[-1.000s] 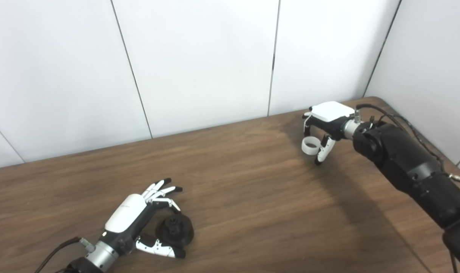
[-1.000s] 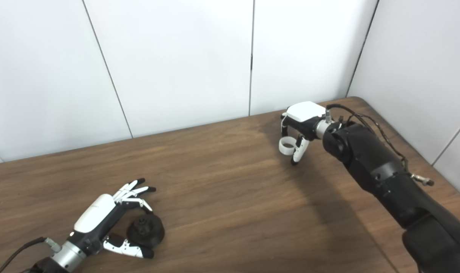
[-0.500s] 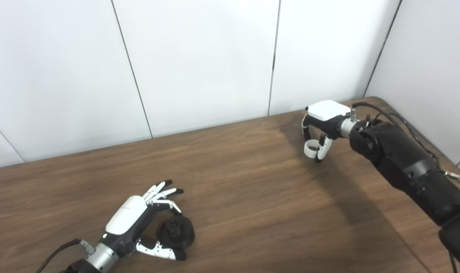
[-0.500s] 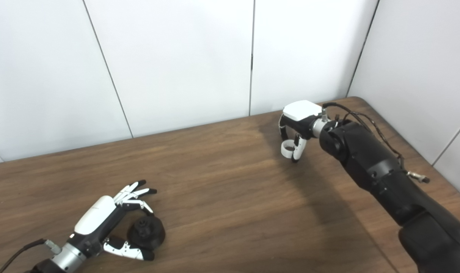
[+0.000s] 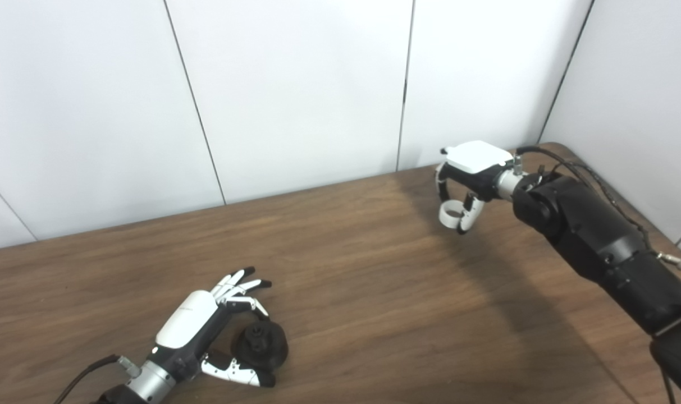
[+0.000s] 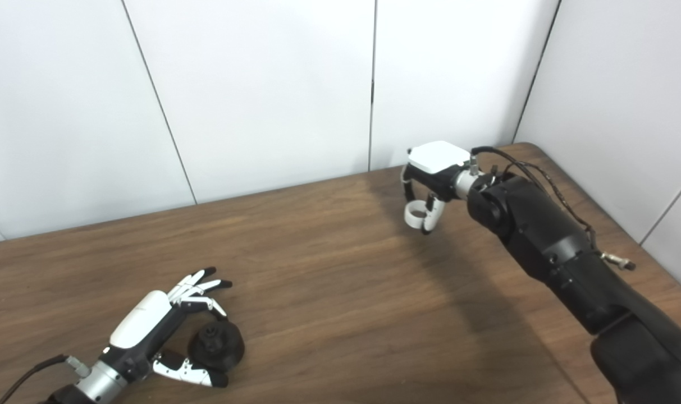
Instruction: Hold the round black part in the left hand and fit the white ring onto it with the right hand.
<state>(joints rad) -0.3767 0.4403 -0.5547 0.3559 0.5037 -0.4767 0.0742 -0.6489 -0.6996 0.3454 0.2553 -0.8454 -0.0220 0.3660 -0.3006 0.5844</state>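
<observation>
Carry step: right hand (image 5: pixel 465 185) pinches white ring (image 5: pixel 449 212) aloft, well apart from round black part (image 5: pixel 260 341) (cupped on the counter (image 5: pixel 374 292) by left hand (image 5: pixel 205 331), fingers partly spread); next, bring ring over it.

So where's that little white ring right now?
The white ring is pinched in the right hand, above the table's far right corner.

Bare table (image 5: pixel 362 292) lies open between the right hand (image 5: pixel 466 179) and the round black part (image 5: pixel 260 343).

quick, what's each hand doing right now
Left hand: shut on the round black part, which sits on the table.
Right hand: shut on the white ring, held above the table.
</observation>
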